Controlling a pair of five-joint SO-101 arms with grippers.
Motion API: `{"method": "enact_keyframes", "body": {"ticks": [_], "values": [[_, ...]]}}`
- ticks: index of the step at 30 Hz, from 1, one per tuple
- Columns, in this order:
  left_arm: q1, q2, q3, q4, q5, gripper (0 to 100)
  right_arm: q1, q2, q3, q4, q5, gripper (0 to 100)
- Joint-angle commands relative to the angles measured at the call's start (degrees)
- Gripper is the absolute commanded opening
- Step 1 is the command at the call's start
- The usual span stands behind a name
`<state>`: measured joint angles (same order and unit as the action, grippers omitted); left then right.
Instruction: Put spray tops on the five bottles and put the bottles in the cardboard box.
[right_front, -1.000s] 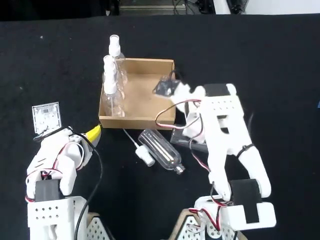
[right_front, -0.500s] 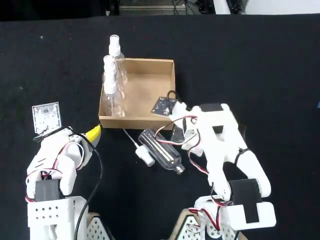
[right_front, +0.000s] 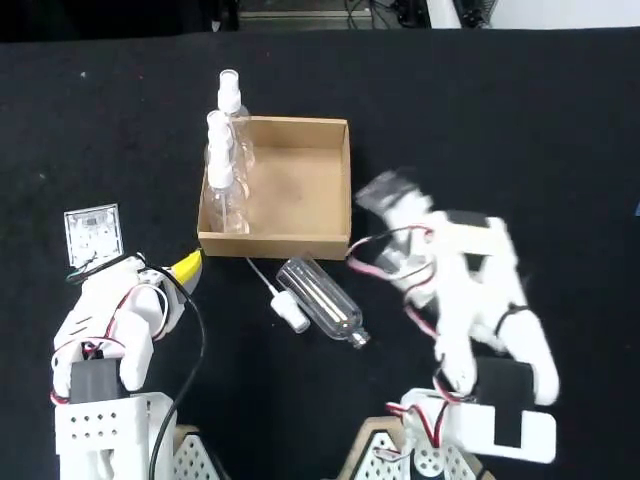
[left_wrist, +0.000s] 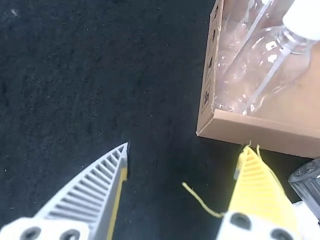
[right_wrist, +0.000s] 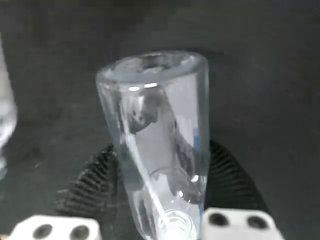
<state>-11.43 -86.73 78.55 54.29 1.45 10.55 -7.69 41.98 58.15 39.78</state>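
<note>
— Where is the left gripper (left_wrist: 186, 150)?
— Near the front left corner of the cardboard box (right_front: 300, 243). Its jaws are spread with nothing between them.
— Inside the box?
— Three capped bottles (right_front: 226, 200) stand along its left wall. I can't tell whether the far one is inside.
— In front of the box?
— A loose bottle (right_front: 322, 298) lies on the table (right_front: 520, 120), with a spray top (right_front: 290, 312) just beside it.
— The right gripper (right_front: 385, 192)?
— It's blurred, just right of the box. Its wrist view shows black jaws clamped on a clear held bottle (right_wrist: 160, 135), with the neck partly cut off.
</note>
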Motion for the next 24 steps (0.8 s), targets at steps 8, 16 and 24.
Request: {"method": "enact_keyframes", "body": {"ticks": [8,16,24], "values": [[-0.7,-0.7,-0.3,-1.1,0.1,32,7.1,-6.2,-12.0,0.9,-45.0,14.2],[-0.7,-0.7,-0.3,-1.1,0.1,32,6.9,-6.5,-21.1,7.0,-68.8,14.5],[-0.7,-0.7,-0.3,-1.1,0.1,32,9.6,-6.5,-27.2,12.6,-72.4,14.5]]}}
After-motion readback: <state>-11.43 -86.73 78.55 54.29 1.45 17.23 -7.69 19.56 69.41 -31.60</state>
